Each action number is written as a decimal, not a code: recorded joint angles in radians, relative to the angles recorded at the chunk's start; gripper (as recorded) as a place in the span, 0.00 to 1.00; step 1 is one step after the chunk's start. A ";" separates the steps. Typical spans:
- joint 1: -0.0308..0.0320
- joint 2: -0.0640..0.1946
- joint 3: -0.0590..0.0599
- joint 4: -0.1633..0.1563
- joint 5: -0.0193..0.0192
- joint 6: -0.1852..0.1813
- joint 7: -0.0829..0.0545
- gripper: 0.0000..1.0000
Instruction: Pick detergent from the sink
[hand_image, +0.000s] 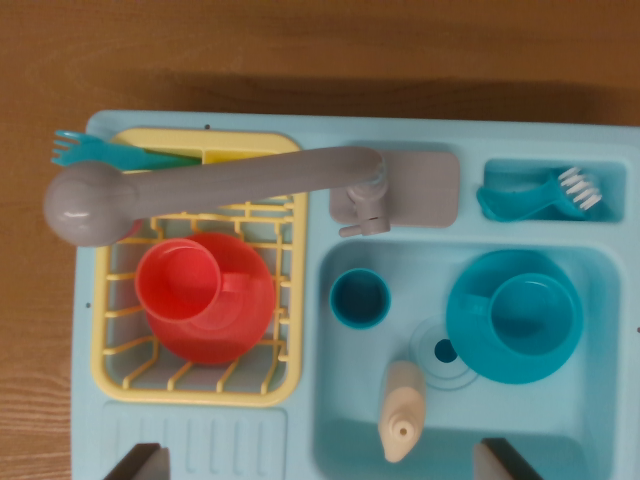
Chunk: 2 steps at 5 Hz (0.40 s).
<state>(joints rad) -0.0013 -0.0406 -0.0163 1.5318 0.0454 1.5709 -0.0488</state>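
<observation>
Looking down from the wrist view, you have the detergent bottle (402, 408) standing upright in the sink basin (350, 430), close to the basin's near edge, its nozzle end up and its base just beside the drain (444, 351). The gripper (322, 462) hangs above it with its fingertips (140, 462) spread wide at the bottom corners of the frame, pinching nothing.

Judge the bottle as a small, light, hollow plastic toy: stiff enough to squeeze, but smooth and rounded, so it is likely to slip or roll if you catch it off-centre. Take it across the fat middle of the body, not the tapering neck, with the fingers straddling its width.

Mind the neighbours. A small teal cup (360, 298) stands upright near the basin's far-left corner, and a teal cup on a plate (515, 316) fills the right side, both apart from the bottle. The grey tap (200, 187) reaches over the yellow drying rack (196, 380) holding a red cup (192, 283).
</observation>
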 joint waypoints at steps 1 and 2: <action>-0.0010 0.001 -0.001 -0.023 -0.0013 -0.024 -0.001 0.00; -0.0010 0.001 -0.001 -0.023 -0.0013 -0.024 -0.001 0.00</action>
<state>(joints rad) -0.0023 -0.0396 -0.0176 1.5087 0.0441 1.5470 -0.0496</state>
